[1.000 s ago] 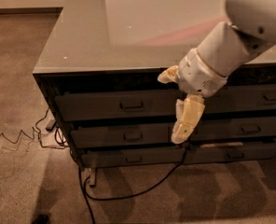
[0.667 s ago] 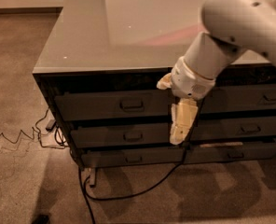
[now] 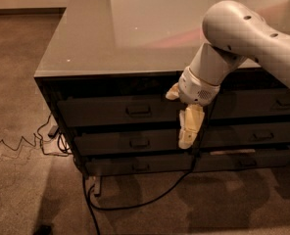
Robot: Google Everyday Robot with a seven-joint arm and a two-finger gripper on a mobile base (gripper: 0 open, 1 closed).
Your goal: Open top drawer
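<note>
The top drawer (image 3: 110, 112) is a dark grey front with a small rectangular pull (image 3: 138, 110), just under the grey cabinet top (image 3: 110, 38). It looks closed. My gripper (image 3: 179, 120) hangs in front of the cabinet, to the right of that pull, at the seam between the left and right drawer columns. Its cream fingers (image 3: 190, 127) point down and are spread apart, holding nothing. The lower fingertip reaches over the second drawer (image 3: 120, 143). The white arm (image 3: 243, 28) comes in from the upper right.
Shorter-fronted drawers (image 3: 135, 166) lie below, and a right column of drawers (image 3: 267, 102) stands beside. Black cables (image 3: 135, 202) trail over the carpet below and left of the cabinet, with a plug (image 3: 53, 130) by its left corner.
The arm's elbow has swung left over the cabinet top. The gripper has shifted slightly left and down along the drawer fronts. The drawers have not moved.
</note>
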